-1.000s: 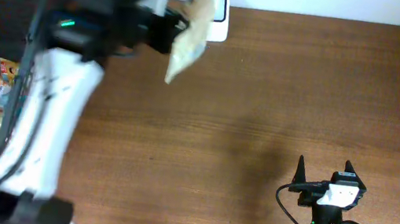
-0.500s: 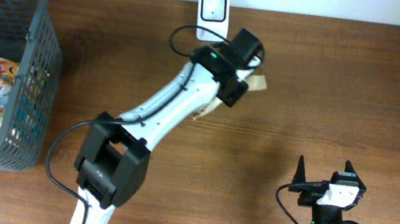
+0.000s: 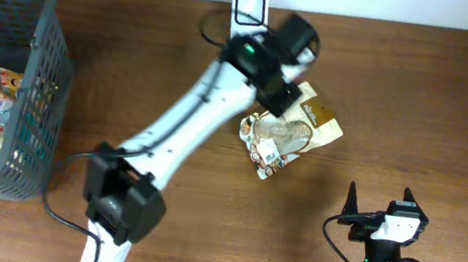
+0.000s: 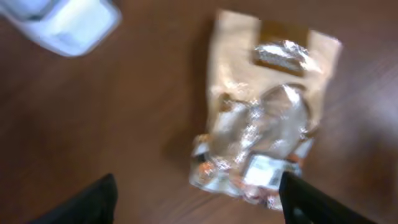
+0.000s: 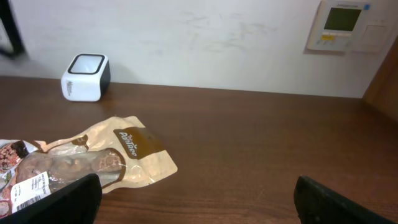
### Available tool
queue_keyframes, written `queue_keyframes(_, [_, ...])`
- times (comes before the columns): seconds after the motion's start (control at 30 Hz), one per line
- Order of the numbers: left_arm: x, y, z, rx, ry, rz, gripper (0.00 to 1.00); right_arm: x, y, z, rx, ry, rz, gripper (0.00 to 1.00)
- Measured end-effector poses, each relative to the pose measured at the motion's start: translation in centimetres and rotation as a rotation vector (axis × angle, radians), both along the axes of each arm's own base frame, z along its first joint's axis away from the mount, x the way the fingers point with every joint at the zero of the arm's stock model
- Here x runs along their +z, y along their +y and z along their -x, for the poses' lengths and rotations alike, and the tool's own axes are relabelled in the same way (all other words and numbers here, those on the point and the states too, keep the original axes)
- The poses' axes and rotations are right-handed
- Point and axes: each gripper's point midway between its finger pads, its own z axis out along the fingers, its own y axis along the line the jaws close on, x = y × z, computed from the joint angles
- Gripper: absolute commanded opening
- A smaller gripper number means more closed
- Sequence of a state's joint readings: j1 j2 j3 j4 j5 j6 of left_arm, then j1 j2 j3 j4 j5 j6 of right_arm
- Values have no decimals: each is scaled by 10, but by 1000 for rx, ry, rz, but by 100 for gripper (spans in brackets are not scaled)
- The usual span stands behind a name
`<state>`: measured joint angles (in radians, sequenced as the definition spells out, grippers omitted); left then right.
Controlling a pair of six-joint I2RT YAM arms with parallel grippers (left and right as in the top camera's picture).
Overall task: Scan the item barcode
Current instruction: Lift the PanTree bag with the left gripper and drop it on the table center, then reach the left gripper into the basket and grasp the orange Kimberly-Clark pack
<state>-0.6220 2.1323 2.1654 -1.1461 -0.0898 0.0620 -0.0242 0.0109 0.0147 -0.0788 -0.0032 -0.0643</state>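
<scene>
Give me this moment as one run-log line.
left gripper: open above pouch | pouch: flat on table near scanner, not held | right gripper: open, empty

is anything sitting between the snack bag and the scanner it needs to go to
Nothing visible on the table: bare wood separates the snack bag from the scanner. Only the left arm hangs above that gap.

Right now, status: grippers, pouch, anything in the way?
Left gripper open above pouch, nothing held. Right gripper open, empty. Pouch flat on table, near scanner. Nothing between them.
</scene>
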Motion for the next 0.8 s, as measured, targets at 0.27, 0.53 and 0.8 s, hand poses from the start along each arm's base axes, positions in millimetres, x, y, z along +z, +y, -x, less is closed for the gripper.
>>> queue_keyframes(0.27, [178, 298, -46, 725, -324, 196, 99, 0, 0, 0, 0, 0, 0, 98])
queue_keyframes(0.53, [171, 518, 22, 1239, -333, 158, 95, 0, -1, 0, -3, 0, 1, 98])
queue_keyframes(0.8, [87, 562, 14, 1247, -121, 95, 90, 0, -1, 0, -3, 0, 1, 98])
